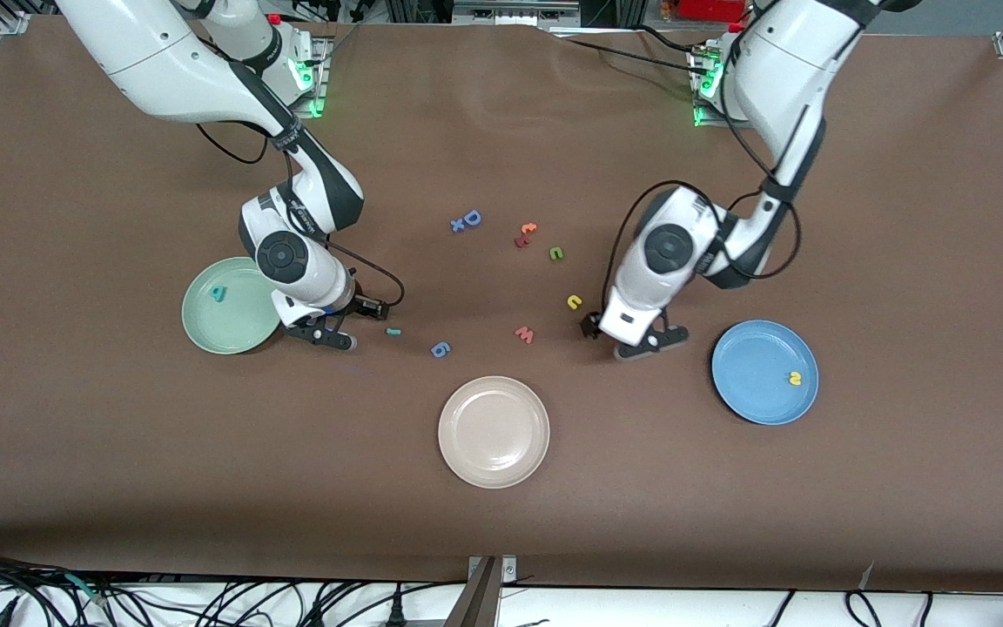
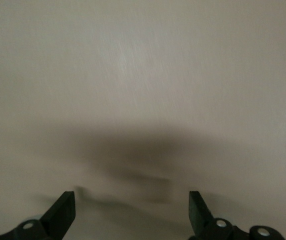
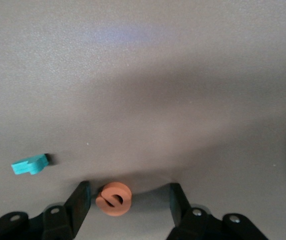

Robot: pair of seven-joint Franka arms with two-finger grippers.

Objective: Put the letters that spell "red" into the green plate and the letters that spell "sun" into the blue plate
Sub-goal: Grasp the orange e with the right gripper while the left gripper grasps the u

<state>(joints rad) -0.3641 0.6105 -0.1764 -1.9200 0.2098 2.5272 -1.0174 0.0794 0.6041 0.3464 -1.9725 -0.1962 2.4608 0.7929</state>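
— Toward the right arm's end of the surface: green plate, with the teal "d" lying in it.

— And just beside that plate?

— Right hand, lowered to the surface at the plate's edge. Fingers released and apart, straddling the orange "e" without clamping it. Seen in the right wrist view only, flat on the surface between the fingertips.

— Any more of "red" nearby?

— Thin teal "r", on the surface just beside that hand, untouched.

— Around the middle?

— Blue "g", blue "D", dark red letters, red "w", all loose. Beige plate nearer the front camera than these. Green "n" and yellow "u" on the bare surface, the "u" nearer the front camera than the "n".

— And the left hand?

— Left hand, over bare surface between the "u" and the blue plate. Fingers released, spread wide, gripping nothing.

— Toward the left arm's end?

— Blue plate, with the yellow "s" in it.
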